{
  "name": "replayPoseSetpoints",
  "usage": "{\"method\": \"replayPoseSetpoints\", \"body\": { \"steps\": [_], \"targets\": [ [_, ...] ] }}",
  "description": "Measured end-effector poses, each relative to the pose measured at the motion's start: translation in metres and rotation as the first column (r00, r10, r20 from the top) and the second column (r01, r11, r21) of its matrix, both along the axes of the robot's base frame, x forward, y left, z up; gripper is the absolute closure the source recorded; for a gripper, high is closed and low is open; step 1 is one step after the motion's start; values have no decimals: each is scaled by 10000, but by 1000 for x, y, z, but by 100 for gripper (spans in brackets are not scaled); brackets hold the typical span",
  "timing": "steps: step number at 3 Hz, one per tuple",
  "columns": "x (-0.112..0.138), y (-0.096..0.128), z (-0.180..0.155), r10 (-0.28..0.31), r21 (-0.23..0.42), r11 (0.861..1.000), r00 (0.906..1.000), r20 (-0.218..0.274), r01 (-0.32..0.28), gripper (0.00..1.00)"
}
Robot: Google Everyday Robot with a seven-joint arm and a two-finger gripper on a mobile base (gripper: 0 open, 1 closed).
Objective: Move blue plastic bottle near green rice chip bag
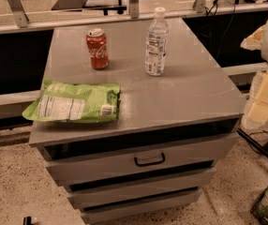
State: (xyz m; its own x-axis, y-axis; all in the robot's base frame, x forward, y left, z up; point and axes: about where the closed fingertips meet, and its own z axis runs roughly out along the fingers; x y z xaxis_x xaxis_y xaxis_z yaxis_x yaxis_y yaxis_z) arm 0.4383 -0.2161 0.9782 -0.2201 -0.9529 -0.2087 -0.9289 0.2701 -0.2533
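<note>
Bottle: blue plastic bottle (pixel 156 41) stands upright, cap on, a little right of the red can (pixel 97 48), not touching it.
Bag: green rice chip bag (pixel 75 102) lies flat in front of the can, overhanging the surface (pixel 185 97) on its left side.
Gripper: my gripper (pixel 265 78) hangs far right of the can, off the surface; it is open and holding nothing.
Drawer handle (pixel 149 161): below and in front of the can.

A red can (pixel 97 48) stands on the grey cabinet (pixel 185 95); its top drawer (pixel 92 167) has a black handle (pixel 149 161). My gripper (pixel 266 95) is at the right edge.
</note>
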Motion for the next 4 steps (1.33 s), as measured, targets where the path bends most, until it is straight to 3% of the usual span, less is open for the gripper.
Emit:
{"method": "replayPoseSetpoints", "body": {
  "steps": [1,2,3,4],
  "targets": [
    [0,0,0,0,0,10000,10000,2,0,0],
    [21,-3,5,243,467,9986,9994,235,-253,0],
    [83,-15,28,386,1114,9924,9910,1281,-531,0],
    [136,11,42,484,2611,9595,9750,2169,-1057,0]
  ]
}}
